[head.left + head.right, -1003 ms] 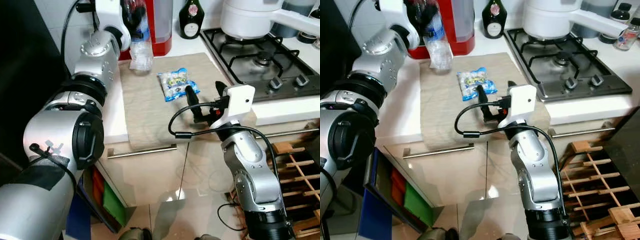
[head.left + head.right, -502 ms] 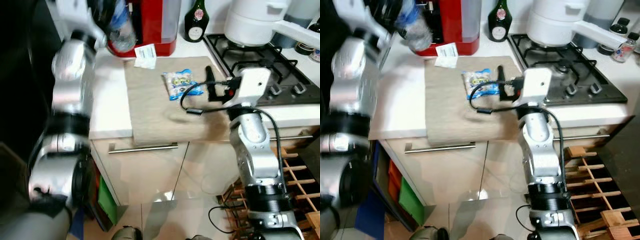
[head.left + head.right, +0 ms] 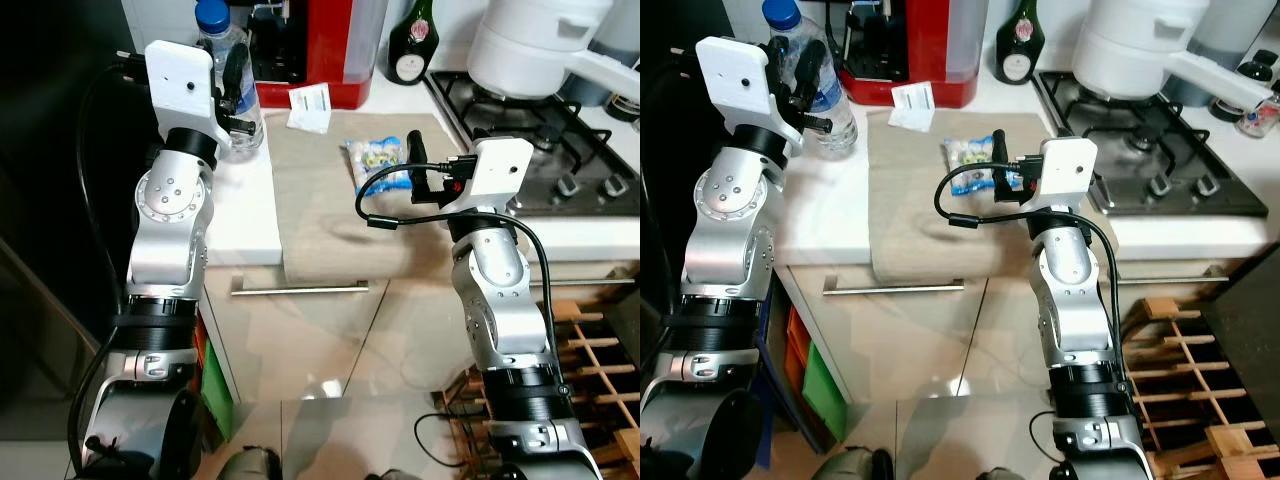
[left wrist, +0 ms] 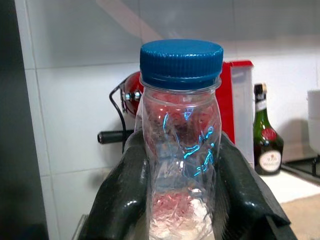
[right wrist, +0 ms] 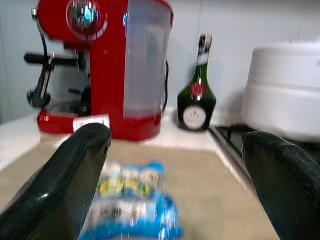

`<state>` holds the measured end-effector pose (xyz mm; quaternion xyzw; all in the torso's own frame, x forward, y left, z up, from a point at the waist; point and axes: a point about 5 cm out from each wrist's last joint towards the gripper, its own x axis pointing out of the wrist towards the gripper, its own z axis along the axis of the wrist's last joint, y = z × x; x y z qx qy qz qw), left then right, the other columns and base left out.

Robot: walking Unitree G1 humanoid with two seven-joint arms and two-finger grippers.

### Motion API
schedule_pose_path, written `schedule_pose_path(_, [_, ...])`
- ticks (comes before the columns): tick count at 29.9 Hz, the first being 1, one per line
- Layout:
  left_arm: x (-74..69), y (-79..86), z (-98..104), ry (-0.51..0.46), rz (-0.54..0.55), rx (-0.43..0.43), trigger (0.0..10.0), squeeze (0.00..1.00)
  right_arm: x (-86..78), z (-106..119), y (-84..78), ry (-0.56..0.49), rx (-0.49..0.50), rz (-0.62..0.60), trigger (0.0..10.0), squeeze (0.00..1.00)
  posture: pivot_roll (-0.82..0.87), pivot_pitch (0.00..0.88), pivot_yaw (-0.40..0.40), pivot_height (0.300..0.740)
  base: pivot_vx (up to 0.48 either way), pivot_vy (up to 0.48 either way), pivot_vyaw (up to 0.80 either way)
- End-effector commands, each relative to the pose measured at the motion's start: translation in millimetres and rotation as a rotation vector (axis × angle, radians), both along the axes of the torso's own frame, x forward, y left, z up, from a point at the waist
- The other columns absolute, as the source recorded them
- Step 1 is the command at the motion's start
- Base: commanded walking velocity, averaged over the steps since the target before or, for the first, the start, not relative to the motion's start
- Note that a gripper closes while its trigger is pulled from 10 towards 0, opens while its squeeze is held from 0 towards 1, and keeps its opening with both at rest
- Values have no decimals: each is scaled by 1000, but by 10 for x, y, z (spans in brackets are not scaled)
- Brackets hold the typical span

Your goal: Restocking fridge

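The clear water bottle [image 4: 181, 150] with its blue cap is clamped upright in the left end effector [image 3: 232, 95] above the worktop [image 3: 240, 205]. The right end effector [image 5: 175, 170], its 2 fingers apart, hovers near the blue snack packet [image 3: 378, 163] on the beige cloth [image 3: 330, 215].

My left arm is raised high at my left side, forearm reaching forward, wrist housing at the far end. My left gripper [image 3: 237, 88] points forward with its two black fingers [image 4: 125, 195] closed against opposite sides of the water bottle [image 4: 181, 145], which stands upright between them. My right arm is bent at the elbow, forearm reaching forward, wrist in line with it. My right gripper [image 3: 425, 170] hovers with its fingers [image 5: 75, 175] spread wide apart and nothing between them.
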<state>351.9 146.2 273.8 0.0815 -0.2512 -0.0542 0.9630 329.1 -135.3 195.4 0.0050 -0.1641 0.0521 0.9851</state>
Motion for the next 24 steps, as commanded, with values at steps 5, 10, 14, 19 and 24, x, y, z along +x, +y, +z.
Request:
schedule_pose_path(5, [-53, -19, 91, -22, 31, 7, 10000, 0, -8, -24, 21, -3, -4, 17, 10000, 1000, -41, 0, -28, 740, -317, 0, 0])
schedule_pose_path(10, [-56, -45, 70, -9, 35, 3, 10000, 0, -15, -41, 46, 1, -6, 34, 10000, 1000, -45, 0, -29, 740, -309, 0, 0])
schedule_pose_path(14, [-84, -103, 65, -17, 8, -10, 10000, 0, -14, -54, 60, 5, -9, 44, 10000, 1000, -48, 0, -27, 740, -307, 0, 0])
schedule_pose_path(19, [-128, -160, -12, 11, -5, -34, 10000, 0, -18, -71, 65, 10, -8, 49, 10000, 1000, -51, 0, -24, 740, -302, 0, 0])
schedule_pose_path(24, [-153, -208, -64, 26, -17, -31, 10000, 0, -17, -81, 71, 12, -11, 52, 10000, 1000, -50, 0, -25, 740, -297, 0, 0])
